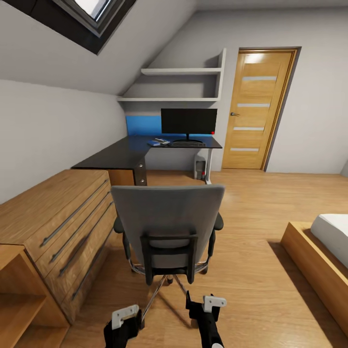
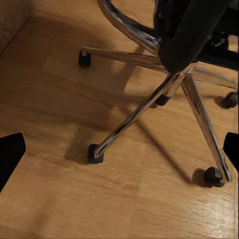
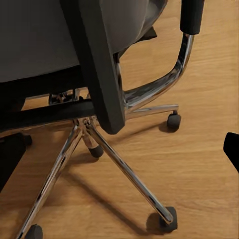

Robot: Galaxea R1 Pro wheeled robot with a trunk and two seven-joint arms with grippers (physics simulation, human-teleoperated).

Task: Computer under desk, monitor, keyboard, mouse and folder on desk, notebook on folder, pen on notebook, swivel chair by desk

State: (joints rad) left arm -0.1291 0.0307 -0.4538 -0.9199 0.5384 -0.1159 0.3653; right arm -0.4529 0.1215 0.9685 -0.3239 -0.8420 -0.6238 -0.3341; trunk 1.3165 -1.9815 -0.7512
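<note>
Both your left gripper (image 1: 126, 316) and right gripper (image 1: 207, 305) hang low with jaws spread, holding nothing. The swivel chair (image 1: 167, 227) stands just ahead, back toward you, well short of the desk (image 1: 128, 152); I'd grip the backrest squarely before pushing

The swivel chair (image 1: 169, 217) has a matt grey cloth back and polished chrome legs on black plastic casters, over a smooth, faintly glossy wooden floor (image 1: 256, 203).
</note>
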